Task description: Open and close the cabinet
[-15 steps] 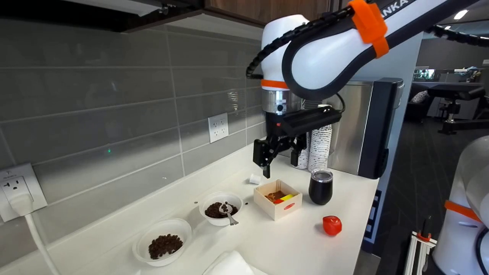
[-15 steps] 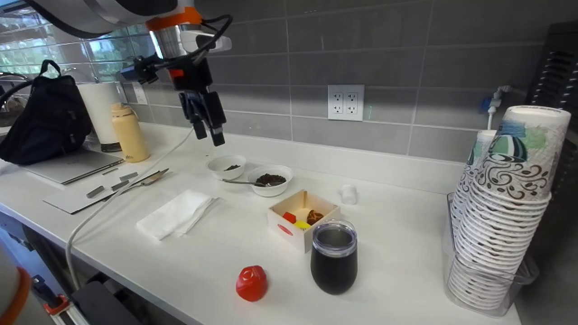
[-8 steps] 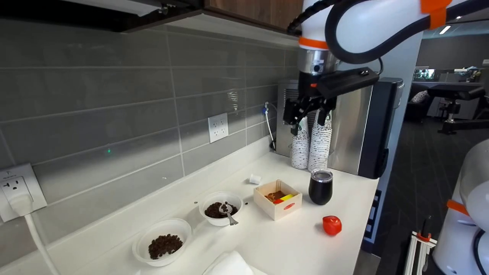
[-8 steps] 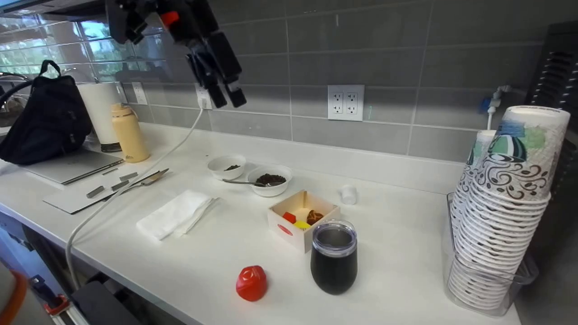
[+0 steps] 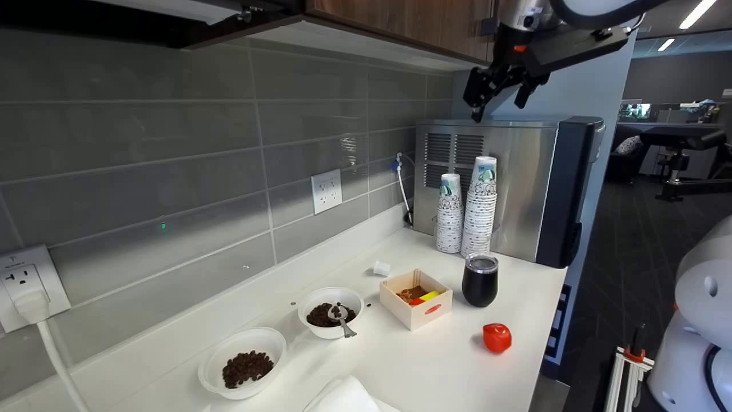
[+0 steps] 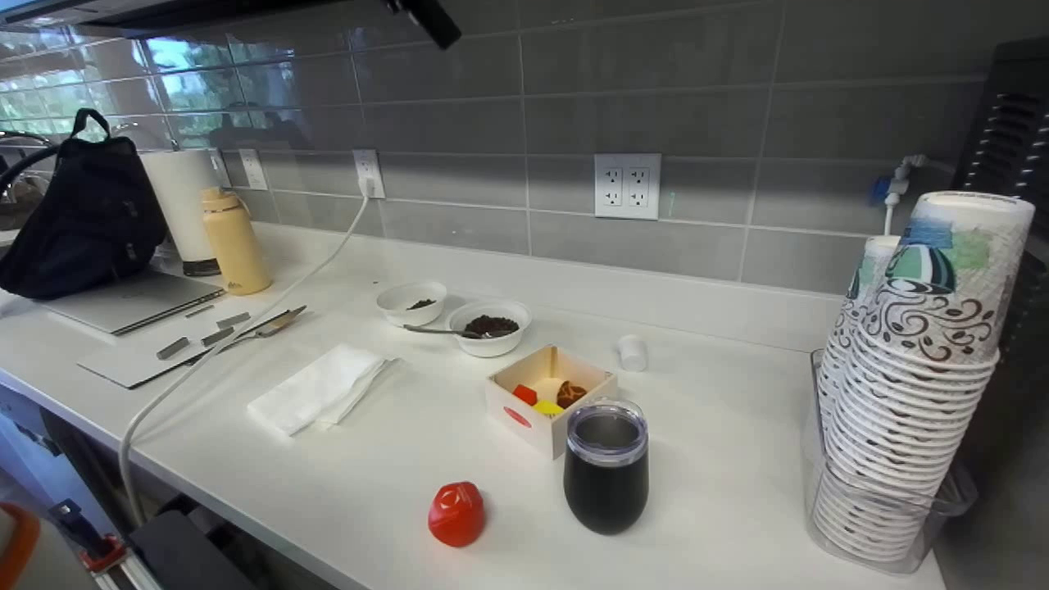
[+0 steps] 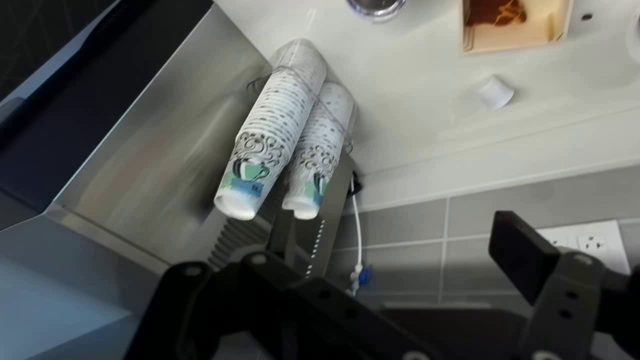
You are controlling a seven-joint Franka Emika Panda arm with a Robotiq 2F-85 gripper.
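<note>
The dark brown wooden cabinet (image 5: 400, 20) hangs above the counter at the top of an exterior view. Its door looks shut, and its upper part is cut off by the frame. The small black handle (image 5: 488, 26) shows near the door's lower far edge, beside my wrist. My gripper (image 5: 498, 109) points down, a little below and to the right of the handle in that view. Its fingers are wide apart with nothing between them, as the wrist view (image 7: 395, 235) shows. Only a dark fingertip (image 6: 434, 23) shows at the top of an exterior view.
The silver-and-black appliance (image 5: 514, 189) stands below the gripper, with stacked paper cups (image 5: 479, 212) before it. A black tumbler (image 5: 480, 280), a wooden box (image 5: 416, 300), a red object (image 5: 497, 337) and bowls (image 5: 330, 312) are on the counter. The tiled wall (image 5: 200, 131) runs behind.
My gripper has risen and moved away from the bowls, toward the appliance's end of the counter. It stays open. The cabinet handle, hidden behind the arm before, is now visible. The counter objects are unmoved.
</note>
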